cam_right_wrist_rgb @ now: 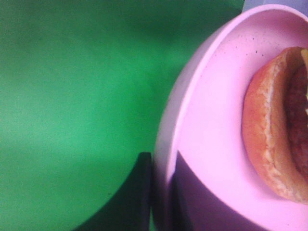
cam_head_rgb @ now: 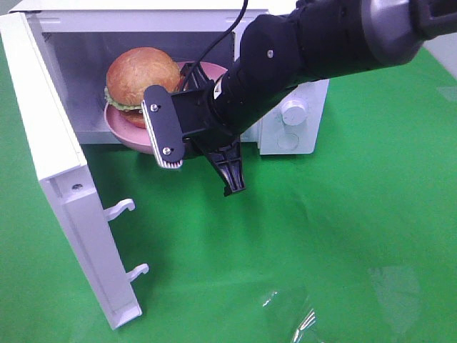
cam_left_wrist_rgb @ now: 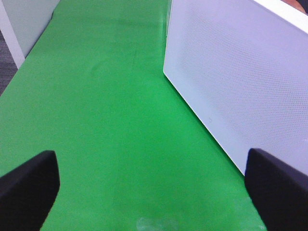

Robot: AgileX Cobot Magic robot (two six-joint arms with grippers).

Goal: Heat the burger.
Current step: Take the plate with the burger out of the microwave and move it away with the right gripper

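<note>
Far left: white microwave door [cam_head_rgb: 68,207] swung wide, green worktop [cam_head_rgb: 343,236] below.
Left hand [cam_left_wrist_rgb: 154,185]: fingers spread wide, nothing between, high over worktop, just outside door; not seen in high view.
Middle: burger [cam_head_rgb: 141,78] on pink plate [cam_head_rgb: 125,125], sitting in microwave [cam_head_rgb: 178,28] mouth, plate edge poking out front.
Right hand [cam_head_rgb: 182,125]: pinching plate rim on near side, fingers pressed tight on it.
Burger lies just past right hand, deeper in. Pull out looks like next move. Right hand far nearer than left.
</note>
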